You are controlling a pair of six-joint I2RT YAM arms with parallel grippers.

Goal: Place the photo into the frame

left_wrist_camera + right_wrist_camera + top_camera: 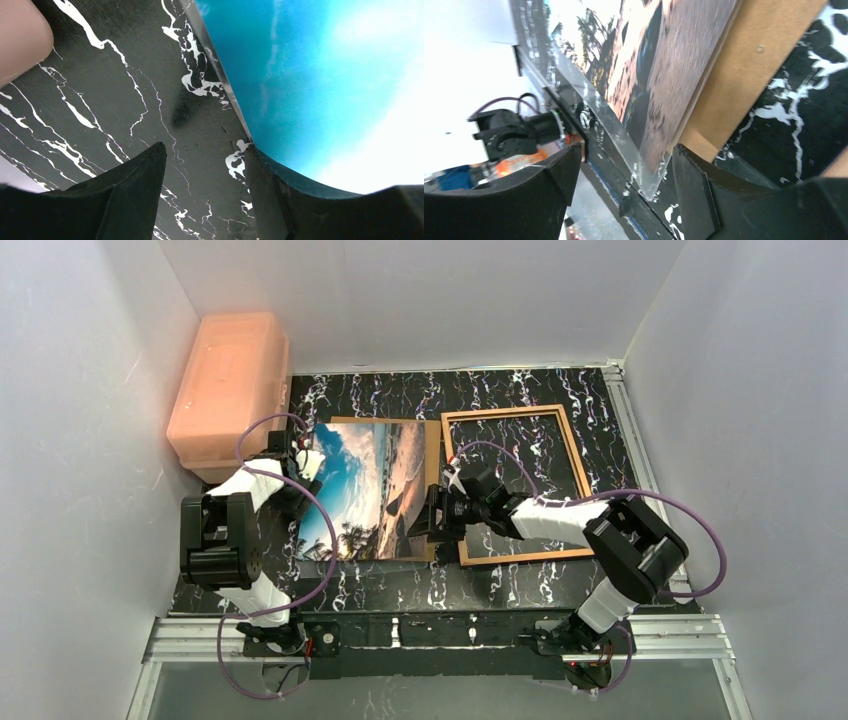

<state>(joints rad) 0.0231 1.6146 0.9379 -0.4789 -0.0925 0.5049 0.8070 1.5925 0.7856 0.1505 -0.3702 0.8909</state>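
While both arms reach in over the black, white-veined table (pixel 400 390), holdings stand as follows.

1. The photo (pixel 365 495): glossy beach print, blue sky and cloud on its left half, palms along its near edge, orange-tan sand toward the right. It lies on a plain brown backing board (pixel 433 480), left of centre, and is not in the frame.
2. The frame (pixel 500 411): rectangular, wood-brown edges uppermost, flat on the table just right of the board. The table pattern shows through its opening.
3. Pink translucent plastic box (pixel 228 390): far left corner, against the wall.
4. Left gripper (pixel 205 150): partway along the photo's left side, jaws apart, astride the print's left edge.
5. Right gripper (pixel 624 150): at the photo's near right corner, jaws apart, the corner between them.
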